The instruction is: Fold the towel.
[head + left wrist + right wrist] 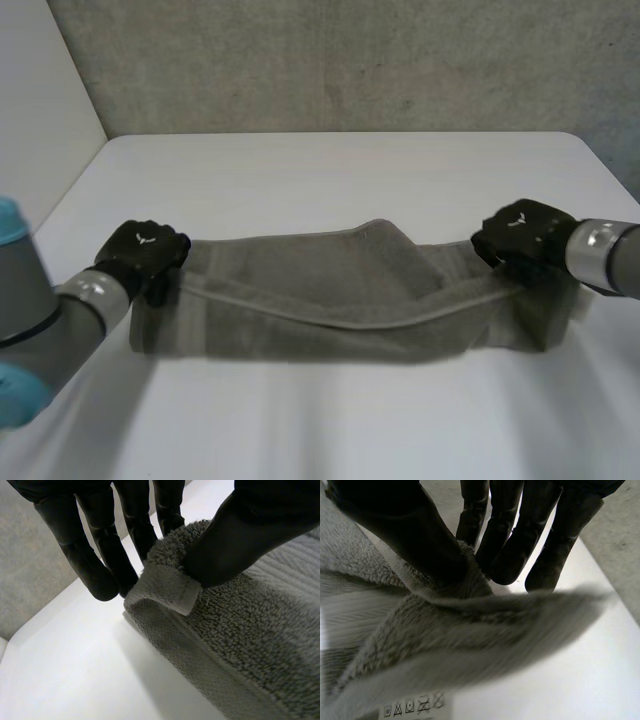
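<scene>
Towel (pixel 340 290) hung stretched between my two hands over the white table (pixel 330 170), sagging in the middle, with its long hem drooping in a shallow curve on the near side. My left hand (pixel 145 255) had the left end. In the left wrist view my left thumb (pixel 240 535) pressed the hemmed corner against my left fingers (pixel 95 570), which ran nearly straight down behind the cloth, so it was pinched. My right hand (pixel 520 235) had the right end in the same way. In the right wrist view my right thumb (pixel 410 535) lay on the pile and my right fingers (pixel 510 545) came down behind it, nipping the edge between them. A care label (pixel 412 707) showed on the cloth below that hand. Both ends were up off the table. Whether the sagging middle touched it I could not tell.
</scene>
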Controlling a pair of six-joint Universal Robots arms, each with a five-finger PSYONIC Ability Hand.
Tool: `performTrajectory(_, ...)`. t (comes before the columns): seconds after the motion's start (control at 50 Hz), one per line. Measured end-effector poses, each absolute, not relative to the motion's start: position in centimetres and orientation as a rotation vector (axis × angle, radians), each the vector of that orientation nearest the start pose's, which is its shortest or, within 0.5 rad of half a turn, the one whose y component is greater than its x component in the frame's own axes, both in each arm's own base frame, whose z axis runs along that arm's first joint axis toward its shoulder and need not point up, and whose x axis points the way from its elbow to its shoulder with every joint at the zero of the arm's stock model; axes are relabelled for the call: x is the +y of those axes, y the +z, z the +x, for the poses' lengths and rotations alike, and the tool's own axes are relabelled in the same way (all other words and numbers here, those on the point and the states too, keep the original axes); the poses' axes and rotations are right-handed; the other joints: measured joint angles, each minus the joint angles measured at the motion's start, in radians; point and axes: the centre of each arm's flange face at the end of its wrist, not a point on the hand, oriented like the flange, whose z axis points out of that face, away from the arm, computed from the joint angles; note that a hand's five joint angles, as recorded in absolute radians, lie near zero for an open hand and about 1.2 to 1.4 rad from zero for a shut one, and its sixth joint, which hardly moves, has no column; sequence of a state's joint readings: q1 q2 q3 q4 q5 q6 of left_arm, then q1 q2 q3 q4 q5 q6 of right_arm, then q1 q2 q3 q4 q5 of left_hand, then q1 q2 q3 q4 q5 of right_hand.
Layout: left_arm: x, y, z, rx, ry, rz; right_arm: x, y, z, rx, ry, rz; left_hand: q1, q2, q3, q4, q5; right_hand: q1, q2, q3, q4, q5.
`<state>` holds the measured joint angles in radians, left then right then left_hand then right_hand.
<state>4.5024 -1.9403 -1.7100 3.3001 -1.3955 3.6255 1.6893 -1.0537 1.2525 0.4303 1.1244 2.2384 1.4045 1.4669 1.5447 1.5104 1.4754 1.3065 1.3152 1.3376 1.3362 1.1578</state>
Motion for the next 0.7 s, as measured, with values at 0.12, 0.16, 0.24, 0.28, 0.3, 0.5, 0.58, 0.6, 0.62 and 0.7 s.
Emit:
performTrajectory(0.12, -33.1, 14.9, -22.1, 2.321, -1.786, 0.965, -36.0, 18.7, 22.7, 2.159, -1.680, -1.568, 0.000, 0.000, 0.001, 0.000, 0.000, 0.000, 0.000, 0.000, 0.000, 0.000)
performTrajectory(0.16, -34.1, 14.8, -22.4, 2.303, -1.797, 0.954, -37.0, 18.3, 23.1, 2.141, -1.739, -1.553, 0.000, 0.000, 0.001, 0.000, 0.000, 0.000, 0.000, 0.000, 0.000, 0.000)
performTrajectory(0.24, -35.9, 14.8, -23.3, 2.259, -1.832, 0.933, -38.6, 17.5, 23.9, 2.103, -1.851, -1.529, 0.000, 0.000, 0.002, 0.000, 0.000, 0.000, 0.000, 0.000, 0.000, 0.000)
performTrajectory(0.28, -36.7, 14.9, -23.7, 2.236, -1.851, 0.922, -39.2, 17.2, 24.3, 2.079, -1.906, -1.521, 0.000, 0.000, 0.002, 0.000, 0.000, 0.000, 0.000, 0.000, 0.000, 0.000)
performTrajectory(0.3, -37.1, 14.9, -23.9, 2.223, -1.862, 0.916, -39.4, 17.0, 24.5, 2.067, -1.933, -1.519, 0.000, 0.000, 0.002, 0.000, 0.000, 0.000, 0.000, 0.000, 0.000, 0.000)
performTrajectory(0.5, -38.3, 14.5, -25.2, 2.186, -1.894, 0.906, -40.9, 15.5, 25.5, 2.029, -2.059, -1.508, -0.828, -0.844, -0.898, -0.897, -0.843, -0.871, -0.877, -0.893, -0.897, -0.927)
performTrajectory(0.58, -38.5, 14.6, -25.1, 2.176, -1.886, 0.872, -41.5, 15.4, 25.4, 2.077, -2.091, -1.486, -1.129, -1.195, -1.281, -1.241, -1.232, -1.062, -1.061, -1.084, -1.080, -1.101)
performTrajectory(0.6, -38.5, 14.7, -25.0, 2.173, -1.884, 0.863, -41.5, 15.4, 25.3, 2.085, -2.095, -1.482, -1.130, -1.203, -1.289, -1.243, -1.244, -1.067, -1.063, -1.088, -1.082, -1.102)
performTrajectory(0.62, -38.5, 14.7, -25.0, 2.172, -1.883, 0.857, -41.6, 15.5, 25.2, 2.097, -2.100, -1.475, -1.130, -1.205, -1.291, -1.243, -1.247, -1.071, -1.063, -1.090, -1.082, -1.101)
performTrajectory(0.7, -38.4, 15.6, -24.6, 2.157, -1.883, 0.820, -41.4, 16.6, 24.9, 2.135, -2.120, -1.414, -1.130, -1.206, -1.292, -1.243, -1.250, -1.071, -1.063, -1.090, -1.082, -1.101)
